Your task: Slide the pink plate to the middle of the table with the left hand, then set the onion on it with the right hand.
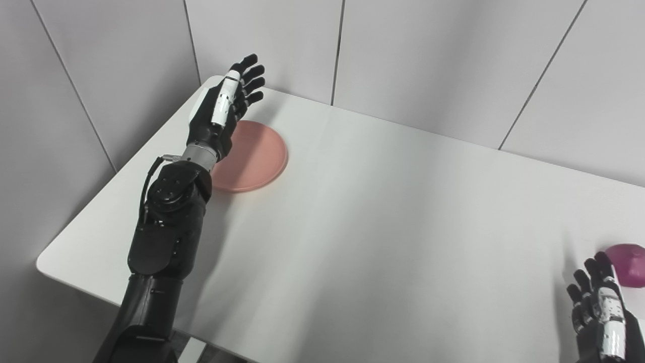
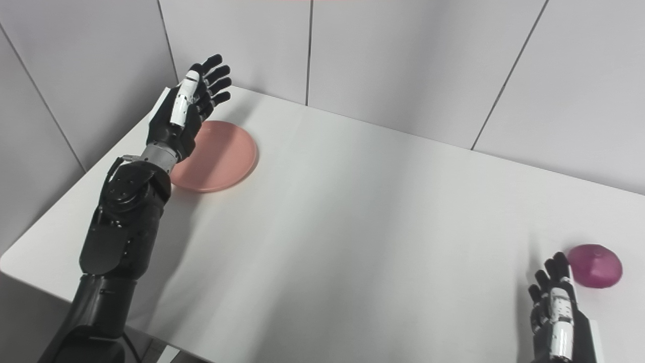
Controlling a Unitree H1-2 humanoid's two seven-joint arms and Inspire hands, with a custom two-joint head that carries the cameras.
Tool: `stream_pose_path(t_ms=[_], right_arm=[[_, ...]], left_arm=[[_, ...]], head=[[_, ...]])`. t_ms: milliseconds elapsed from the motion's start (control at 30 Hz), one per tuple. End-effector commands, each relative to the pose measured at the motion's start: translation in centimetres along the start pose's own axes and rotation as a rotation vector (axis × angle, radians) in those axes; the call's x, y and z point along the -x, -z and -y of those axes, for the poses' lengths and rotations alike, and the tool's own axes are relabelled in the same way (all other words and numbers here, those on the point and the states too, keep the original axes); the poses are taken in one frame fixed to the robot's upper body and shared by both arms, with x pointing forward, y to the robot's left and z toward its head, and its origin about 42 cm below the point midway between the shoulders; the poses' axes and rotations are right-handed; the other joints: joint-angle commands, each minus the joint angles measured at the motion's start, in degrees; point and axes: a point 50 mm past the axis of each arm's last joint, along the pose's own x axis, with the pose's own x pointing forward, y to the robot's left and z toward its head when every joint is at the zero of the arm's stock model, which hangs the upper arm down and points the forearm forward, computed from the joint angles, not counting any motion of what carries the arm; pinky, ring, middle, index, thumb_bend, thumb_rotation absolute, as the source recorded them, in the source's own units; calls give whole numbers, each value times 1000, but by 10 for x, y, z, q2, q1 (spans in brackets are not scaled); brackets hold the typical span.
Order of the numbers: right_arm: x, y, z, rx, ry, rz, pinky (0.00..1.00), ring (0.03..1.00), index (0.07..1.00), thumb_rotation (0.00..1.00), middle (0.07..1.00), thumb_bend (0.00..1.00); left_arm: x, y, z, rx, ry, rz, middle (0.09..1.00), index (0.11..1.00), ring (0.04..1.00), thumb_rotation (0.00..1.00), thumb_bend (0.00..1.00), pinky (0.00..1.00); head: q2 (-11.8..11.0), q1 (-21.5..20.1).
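We note the pink plate (image 2: 216, 156) lying flat near the counter's (image 2: 352, 212) far left corner, at about 10 o'clock from the counter's middle and well apart from it, so the slide is not yet done. Our left hand (image 2: 189, 113) hangs over the plate's left edge with fingers spread and extended, holding nothing; we cannot tell whether the palm touches the rim. The onion (image 2: 594, 265) sits near the right edge at roughly 4 o'clock, on the bare counter. Our right hand (image 2: 554, 307) waits just beside it, toward 7 o'clock of the onion, fingers loosely apart and empty. Judgement on handling: the plate looks rigid, shallow and light, and the smooth counter should let it glide, so a flat press on its far-left rim, pushing toward 4 o'clock, seems better than pinching; too steep a press could tip the near edge. The onion looks round, firm and glossy, likely to roll, so we would wrap fingers around its widest girth from above.
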Motion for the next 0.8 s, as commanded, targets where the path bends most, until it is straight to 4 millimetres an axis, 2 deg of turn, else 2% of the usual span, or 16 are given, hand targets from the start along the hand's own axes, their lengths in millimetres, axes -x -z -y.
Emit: stream_pose_path(t_ms=[0, 300, 767], right_arm=[[-3, -13, 1, 16, -19, 64, 1000, 1000, 1000, 1000, 1000, 0], [-3, -13, 2, 11, -19, 50, 1000, 1000, 1000, 1000, 1000, 0], [-4, -11, 1, 26, -16, 56, 1000, 1000, 1000, 1000, 1000, 0]], left_arm=[[-13, -27, -5, -30, 6, 120, 898, 871, 903, 1000, 368, 891], [-15, -34, -23, -68, -39, 128, 876, 845, 880, 1000, 382, 867], [-18, -38, -44, -74, -95, 126, 860, 823, 866, 1000, 320, 860]], head=[[0, 0], [-3, 4], [-13, 6]])
